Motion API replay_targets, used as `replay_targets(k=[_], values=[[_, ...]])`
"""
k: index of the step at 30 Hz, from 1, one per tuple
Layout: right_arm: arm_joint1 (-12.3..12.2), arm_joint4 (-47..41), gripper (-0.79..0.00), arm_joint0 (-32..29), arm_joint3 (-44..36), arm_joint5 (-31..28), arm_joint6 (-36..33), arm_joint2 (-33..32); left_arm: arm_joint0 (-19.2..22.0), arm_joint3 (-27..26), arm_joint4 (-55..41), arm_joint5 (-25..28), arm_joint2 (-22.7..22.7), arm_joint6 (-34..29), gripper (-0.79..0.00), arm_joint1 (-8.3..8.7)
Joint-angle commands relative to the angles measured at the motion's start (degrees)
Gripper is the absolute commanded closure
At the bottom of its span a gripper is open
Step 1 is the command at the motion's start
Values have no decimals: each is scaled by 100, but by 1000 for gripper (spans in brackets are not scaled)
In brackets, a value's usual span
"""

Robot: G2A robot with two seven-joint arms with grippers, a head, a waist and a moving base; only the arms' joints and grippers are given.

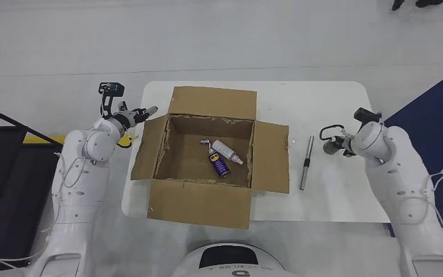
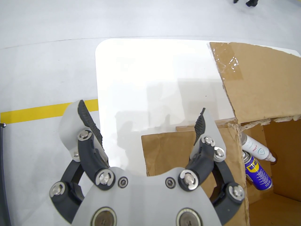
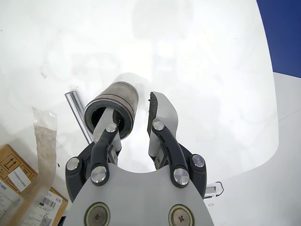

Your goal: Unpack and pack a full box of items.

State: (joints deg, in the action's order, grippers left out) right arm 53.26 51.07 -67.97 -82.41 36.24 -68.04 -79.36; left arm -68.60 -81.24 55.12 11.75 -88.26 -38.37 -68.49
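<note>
Left claw (image 2: pixel 142 106) wide beside box (image 2: pixel 164 147); right claw (image 3: pixel 137 109) over table (image 3: pixel 188 36)

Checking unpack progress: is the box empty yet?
Not empty. A blue spray can and a white bottle lie on the floor of the open cardboard box; a metal rod lies outside on the table.

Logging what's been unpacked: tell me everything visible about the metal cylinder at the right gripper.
The metal cylinder is a short, dull grey hollow sleeve with grooves ringing its outside and a dark bore. It is slipped over one finger of the right gripper, over the white table; the other finger stands apart from it. A shiny rod lies nearby.
</note>
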Motion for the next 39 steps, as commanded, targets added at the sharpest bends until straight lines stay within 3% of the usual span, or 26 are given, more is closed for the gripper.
replay_targets(k=[1, 4, 5, 13, 25, 28, 39], values=[[17, -18, -169, 90, 108, -11, -13, 49, 0, 0, 0, 0, 0, 0, -785, 0], [36, -55, -12, 159, 200, 2, 1, 65, 0, 0, 0, 0, 0, 0, -785, 0], [37, -86, 0, 162, 206, 16, 15, 37, 0, 0, 0, 0, 0, 0, -785, 0], [-20, -311, 0, -261, -471, 195, 194, -482, 0, 0, 0, 0, 0, 0, -785, 0], [-165, -853, 0, -1778, -4000, 228, 228, -2029, 0, 0, 0, 0, 0, 0, -785, 0], [-193, -633, 0, -1989, -4462, 164, 164, -2103, 0, 0, 0, 0, 0, 0, -785, 0], [-196, -626, 0, -2013, -4531, 151, 150, -2098, 0, 0, 0, 0, 0, 0, -785, 0]])
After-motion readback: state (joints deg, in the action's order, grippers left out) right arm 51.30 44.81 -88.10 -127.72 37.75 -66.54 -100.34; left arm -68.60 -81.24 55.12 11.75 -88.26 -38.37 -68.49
